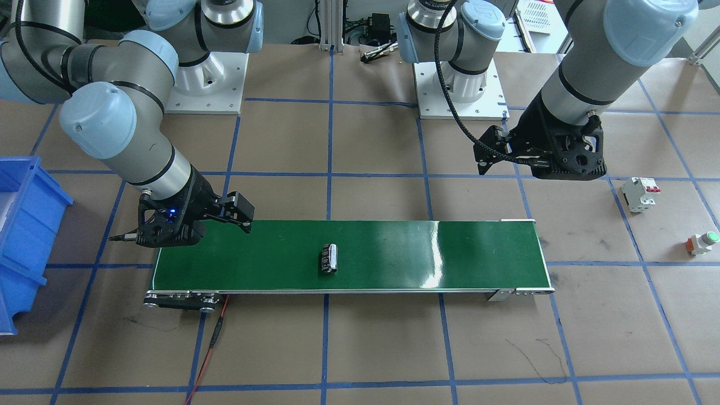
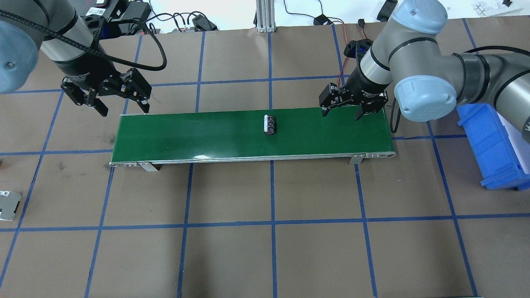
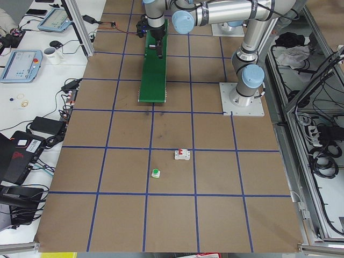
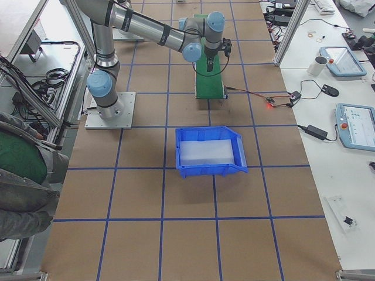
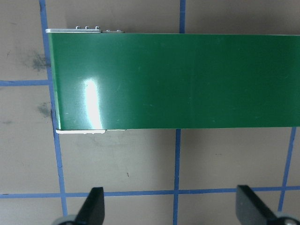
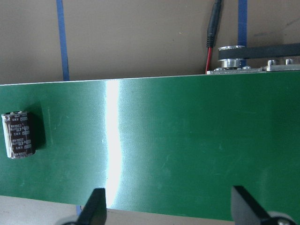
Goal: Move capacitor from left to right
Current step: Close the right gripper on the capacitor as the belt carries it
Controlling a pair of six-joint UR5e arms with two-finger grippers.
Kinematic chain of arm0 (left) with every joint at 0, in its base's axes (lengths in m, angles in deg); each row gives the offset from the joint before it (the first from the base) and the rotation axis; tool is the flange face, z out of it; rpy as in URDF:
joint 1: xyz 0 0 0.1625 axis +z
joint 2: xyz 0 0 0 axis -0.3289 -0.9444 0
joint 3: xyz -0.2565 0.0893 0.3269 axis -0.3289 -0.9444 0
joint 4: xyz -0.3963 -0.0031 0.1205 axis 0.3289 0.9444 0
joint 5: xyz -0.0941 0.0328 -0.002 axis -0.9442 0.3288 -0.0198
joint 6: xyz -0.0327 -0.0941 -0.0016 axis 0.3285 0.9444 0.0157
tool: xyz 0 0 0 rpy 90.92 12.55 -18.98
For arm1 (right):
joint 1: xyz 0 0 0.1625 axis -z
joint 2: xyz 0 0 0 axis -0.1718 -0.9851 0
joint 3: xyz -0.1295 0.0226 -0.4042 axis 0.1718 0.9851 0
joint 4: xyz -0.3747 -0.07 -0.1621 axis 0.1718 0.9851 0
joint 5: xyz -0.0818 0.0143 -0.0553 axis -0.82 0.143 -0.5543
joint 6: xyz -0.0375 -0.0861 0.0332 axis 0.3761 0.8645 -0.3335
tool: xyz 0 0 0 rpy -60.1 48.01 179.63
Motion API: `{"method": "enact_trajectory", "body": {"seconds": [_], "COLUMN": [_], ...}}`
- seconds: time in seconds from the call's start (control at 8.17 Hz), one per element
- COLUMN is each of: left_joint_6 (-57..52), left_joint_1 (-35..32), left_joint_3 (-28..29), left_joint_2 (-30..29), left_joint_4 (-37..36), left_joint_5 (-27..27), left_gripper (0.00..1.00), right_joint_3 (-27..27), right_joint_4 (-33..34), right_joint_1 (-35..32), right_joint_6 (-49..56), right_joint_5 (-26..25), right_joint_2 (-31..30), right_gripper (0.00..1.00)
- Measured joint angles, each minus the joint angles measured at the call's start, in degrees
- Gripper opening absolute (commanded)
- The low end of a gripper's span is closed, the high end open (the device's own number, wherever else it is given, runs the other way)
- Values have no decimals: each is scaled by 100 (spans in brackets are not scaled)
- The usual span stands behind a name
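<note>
The capacitor (image 1: 329, 259), a stubby black cylinder with a silvery stripe, lies on its side near the middle of the green conveyor belt (image 1: 427, 253). It also shows in the overhead view (image 2: 270, 124) and at the left edge of the right wrist view (image 6: 18, 135). My right gripper (image 2: 340, 115) is open and empty above the belt's right end (image 2: 372, 132), well apart from the capacitor; it also shows in the right wrist view (image 6: 168, 206). My left gripper (image 2: 124, 110) is open and empty, raised behind the belt's left end, with only bare belt (image 5: 187, 79) in its wrist view.
A blue bin (image 2: 492, 145) stands on the table to the right of the belt. A white breaker with red switches (image 1: 639, 194) and a green-capped button (image 1: 703, 243) lie beyond the belt's left end. A red cable (image 1: 211, 343) runs from the belt's right end.
</note>
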Motion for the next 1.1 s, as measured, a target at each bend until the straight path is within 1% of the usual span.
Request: {"method": "enact_trajectory", "body": {"seconds": [0.86, 1.1], "left_joint_6": [0, 0], "left_joint_1": [2, 7], "left_joint_3": [1, 1], "left_joint_2": [-1, -6], "left_joint_4": [-10, -9], "left_joint_5": [2, 1], "left_gripper": [100, 100], "right_joint_3": [-92, -93], "right_joint_4": [25, 170], "right_joint_1": [-14, -12], "right_joint_6": [-67, -67], "right_joint_5": [0, 0], "right_joint_2": [98, 191], "right_gripper": [91, 91]}}
